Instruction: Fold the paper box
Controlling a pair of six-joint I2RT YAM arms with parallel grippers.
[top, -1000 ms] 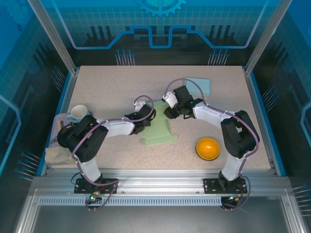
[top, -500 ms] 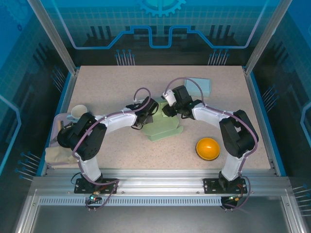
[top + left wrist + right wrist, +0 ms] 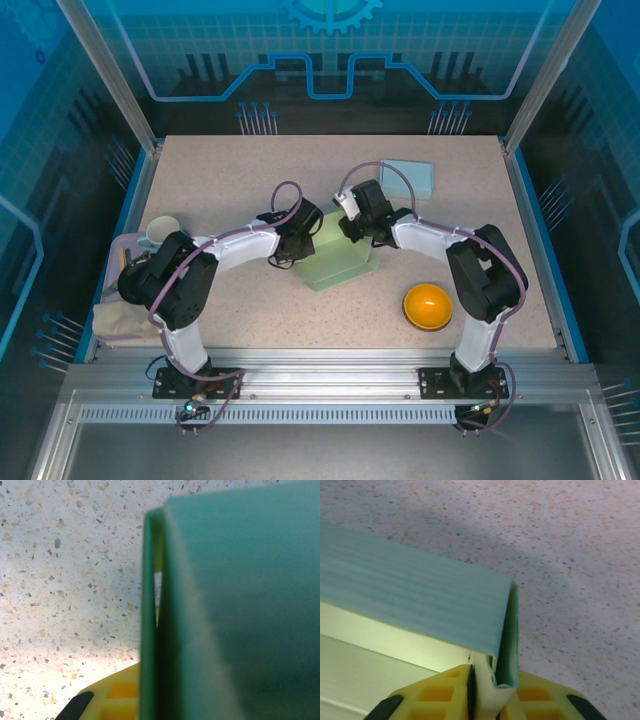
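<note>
No text, label, brand or number can be read on anything.

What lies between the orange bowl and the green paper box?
Bare tabletop separates the orange bowl from the green paper box; the top external view shows it.

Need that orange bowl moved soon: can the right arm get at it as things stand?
Probably not yet: the right gripper is pinched on the paper box. The orange bowl sits unobstructed beside that arm, so once freed, likely yes.
</note>
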